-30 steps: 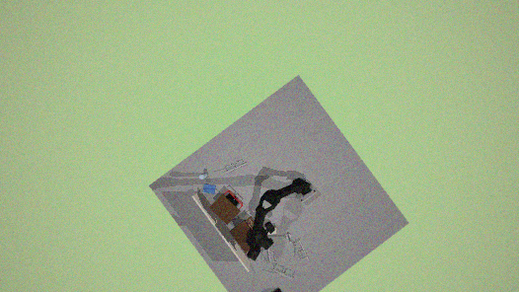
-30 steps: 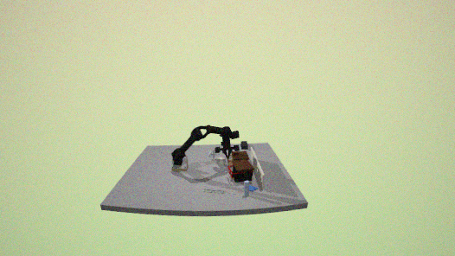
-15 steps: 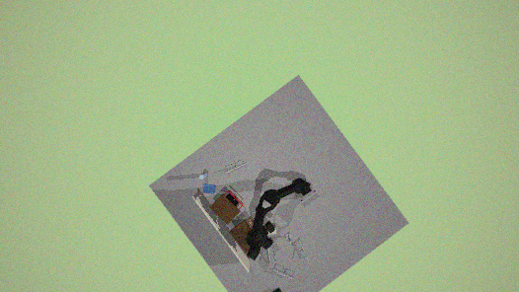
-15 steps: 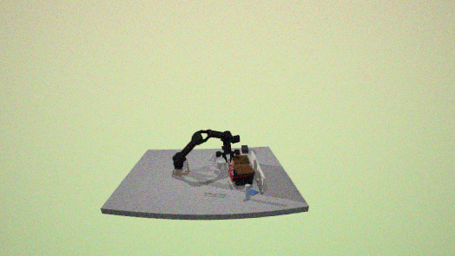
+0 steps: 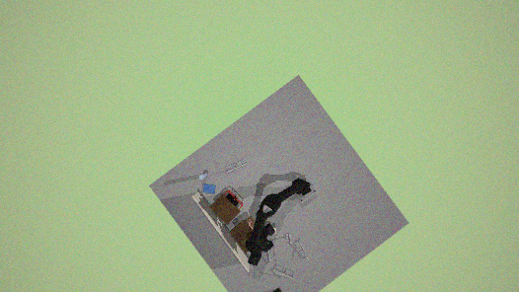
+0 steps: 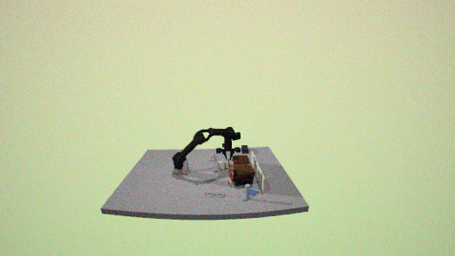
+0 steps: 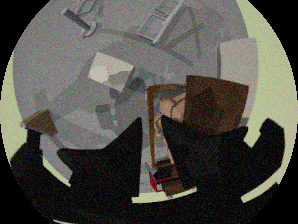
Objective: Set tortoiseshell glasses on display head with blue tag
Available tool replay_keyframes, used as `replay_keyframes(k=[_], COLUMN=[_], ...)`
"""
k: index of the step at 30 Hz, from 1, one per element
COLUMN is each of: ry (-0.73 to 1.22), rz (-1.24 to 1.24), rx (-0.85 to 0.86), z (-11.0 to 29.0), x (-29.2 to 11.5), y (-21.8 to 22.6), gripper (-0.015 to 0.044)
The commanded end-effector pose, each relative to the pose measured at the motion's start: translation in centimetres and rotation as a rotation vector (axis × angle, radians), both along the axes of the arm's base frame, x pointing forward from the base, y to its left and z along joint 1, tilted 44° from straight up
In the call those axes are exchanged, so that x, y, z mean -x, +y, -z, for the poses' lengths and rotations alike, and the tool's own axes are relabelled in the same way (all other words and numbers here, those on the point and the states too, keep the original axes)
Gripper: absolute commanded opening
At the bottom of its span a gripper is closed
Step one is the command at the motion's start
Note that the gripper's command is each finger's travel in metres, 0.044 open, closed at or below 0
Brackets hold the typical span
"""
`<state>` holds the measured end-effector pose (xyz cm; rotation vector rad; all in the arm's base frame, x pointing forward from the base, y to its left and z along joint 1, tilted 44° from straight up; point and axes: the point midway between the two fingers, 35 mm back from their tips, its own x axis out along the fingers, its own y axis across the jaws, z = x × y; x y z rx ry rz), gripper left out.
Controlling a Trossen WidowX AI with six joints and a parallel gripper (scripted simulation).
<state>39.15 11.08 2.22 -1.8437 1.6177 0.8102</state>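
Note:
The tortoiseshell glasses (image 7: 150,107) show as a brown frame in the wrist view, around the front of the far display head, which has a pinkish face (image 7: 166,106) and block-shaped brown hair (image 7: 217,102) (image 6: 240,159). Ear contact and exact straightness cannot be told. My gripper (image 7: 151,119) (image 6: 228,157) is partly open, with its fingertips apart on either side of the glasses' front bar, close to it. The other head (image 6: 243,169) (image 5: 226,209) wears a red frame (image 5: 240,198) (image 7: 153,183). No blue tag can be made out on either head.
A pale upright panel (image 5: 222,234) (image 6: 262,179) stands behind the heads. A blue flat piece (image 5: 209,188) (image 6: 253,192) and a pale blue cylinder (image 5: 203,177) (image 6: 247,191) are near the red-framed head. Thin grey frames (image 5: 237,166) (image 5: 297,247) and a white block (image 7: 101,68) are also in view.

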Motion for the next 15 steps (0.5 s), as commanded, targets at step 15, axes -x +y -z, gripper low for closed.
replay_keyframes(k=[15], ry=[0.005], rz=[0.005], rx=[0.022], z=[-1.3], x=[4.7], y=[0.9], gripper=[0.0108])
